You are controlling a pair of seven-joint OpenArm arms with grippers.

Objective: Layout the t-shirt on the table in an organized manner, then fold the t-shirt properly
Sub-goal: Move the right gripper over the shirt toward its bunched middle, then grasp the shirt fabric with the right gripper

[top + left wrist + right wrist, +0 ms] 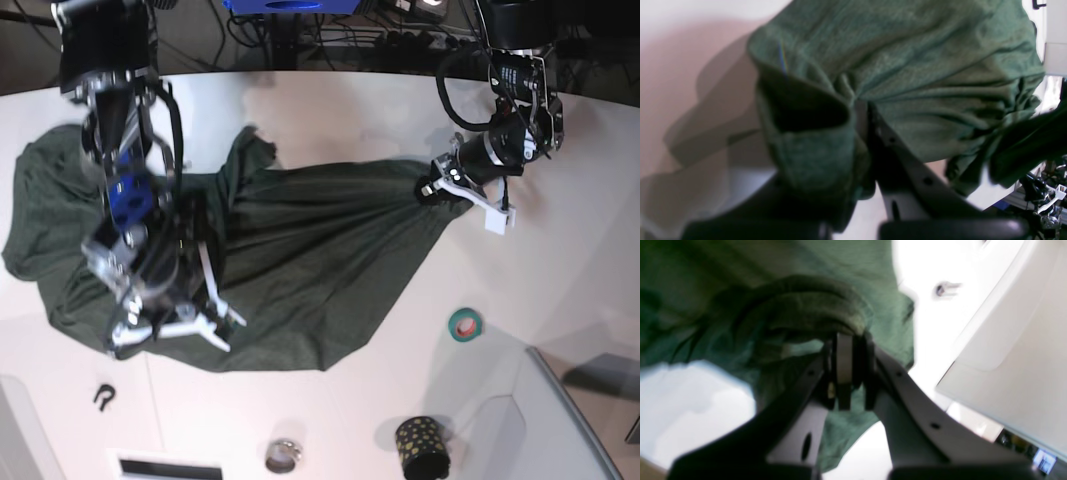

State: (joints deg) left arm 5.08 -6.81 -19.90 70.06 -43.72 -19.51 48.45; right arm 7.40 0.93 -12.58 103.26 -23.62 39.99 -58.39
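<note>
Dark green knit fills both of my wrist views: the left gripper (862, 113) is pinched closed on a gathered bunch of the t-shirt (907, 66), and the right gripper (848, 350) is clamped on a thick rolled fold of it. From the base view I see the right gripper (165, 325) low at the near edge of the cloth, while the left gripper (440, 187) holds the far corner, so the t-shirt (300, 270) is drawn into radiating creases between the two and sprawls across the middle of the table (330, 110). I judge the fabric light, limp and stretchy; it will sag, bunch and drag on the tabletop rather than hold any shape, so I would take it at hems or shoulder seams, pinching a single layer where I can, and keep gentle tension between the arms. The left side of the shirt still lies heaped. Nearer the front sit a polka-dot cup (420, 445), a small metal ring (282, 455), a green tape roll (464, 324) and a black hook (103, 396), all apart from the cloth.
</note>
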